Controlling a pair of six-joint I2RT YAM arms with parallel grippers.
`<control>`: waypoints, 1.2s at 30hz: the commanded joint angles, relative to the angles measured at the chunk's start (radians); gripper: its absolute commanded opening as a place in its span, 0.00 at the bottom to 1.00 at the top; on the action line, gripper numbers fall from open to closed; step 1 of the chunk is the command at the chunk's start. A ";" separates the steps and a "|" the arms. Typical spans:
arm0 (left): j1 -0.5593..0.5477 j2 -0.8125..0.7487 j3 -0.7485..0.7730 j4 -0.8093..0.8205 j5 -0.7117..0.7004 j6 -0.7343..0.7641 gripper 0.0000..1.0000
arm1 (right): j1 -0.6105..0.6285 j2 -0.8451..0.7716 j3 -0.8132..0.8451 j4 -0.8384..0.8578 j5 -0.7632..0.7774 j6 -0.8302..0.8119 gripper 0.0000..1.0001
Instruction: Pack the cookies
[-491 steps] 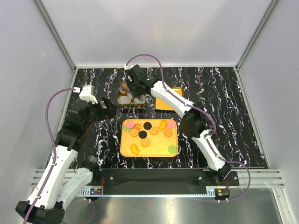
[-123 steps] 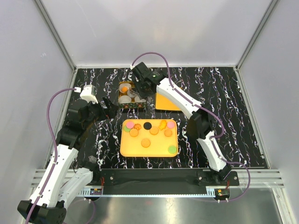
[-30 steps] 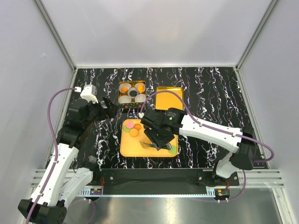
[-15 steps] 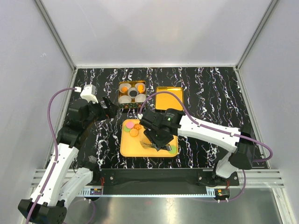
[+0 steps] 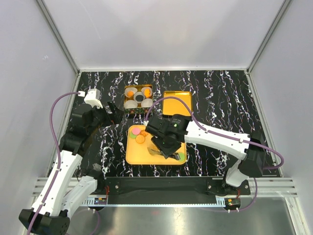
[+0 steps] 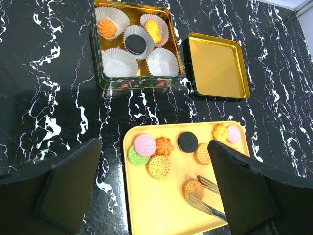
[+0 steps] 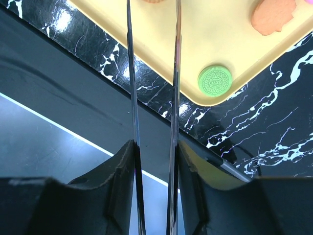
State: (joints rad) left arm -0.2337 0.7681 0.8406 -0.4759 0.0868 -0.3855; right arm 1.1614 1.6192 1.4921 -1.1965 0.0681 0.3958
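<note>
Several cookies lie on the yellow tray [image 6: 156, 210]: pink [image 6: 145, 144], green [image 6: 136, 155], an orange flower [image 6: 165, 146], black [image 6: 187, 142], tan discs [image 6: 159, 166] and a yellow fish [image 6: 219, 131]. My right gripper [image 5: 168, 146] is shut on metal tongs [image 6: 210, 208]. The tong blades straddle a tan cookie [image 6: 193, 188] near the tray's front. The right wrist view shows the blades [image 7: 173, 98] running up from my gripper [image 7: 152, 147], with a green cookie [image 7: 214, 81] at the tray corner. My left gripper [image 5: 113, 110] is open and empty, held above the table left of the tray.
A gold tin [image 6: 137, 84] behind the tray holds white paper cups, three with cookies in them. Its lid [image 6: 217, 66] lies face up to the tin's right. The table is black marble. White enclosure walls stand on three sides.
My right arm has moved from the tin to over the tray, with the tongs low above the cookies. The left arm has not moved.
</note>
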 commanded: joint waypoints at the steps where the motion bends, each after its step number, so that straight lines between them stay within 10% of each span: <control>1: 0.007 -0.003 -0.005 0.053 0.016 -0.001 0.99 | 0.014 -0.007 0.051 -0.023 0.025 -0.015 0.40; 22: 0.007 -0.010 -0.005 0.053 0.016 -0.004 0.99 | -0.133 0.042 0.333 -0.022 0.064 -0.109 0.40; 36: 0.007 -0.012 -0.005 0.054 0.013 -0.003 0.99 | -0.321 0.358 0.698 0.152 0.078 -0.215 0.41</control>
State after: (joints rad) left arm -0.2337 0.7677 0.8402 -0.4759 0.0868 -0.3855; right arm 0.8532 1.9079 2.0933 -1.1316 0.1238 0.2245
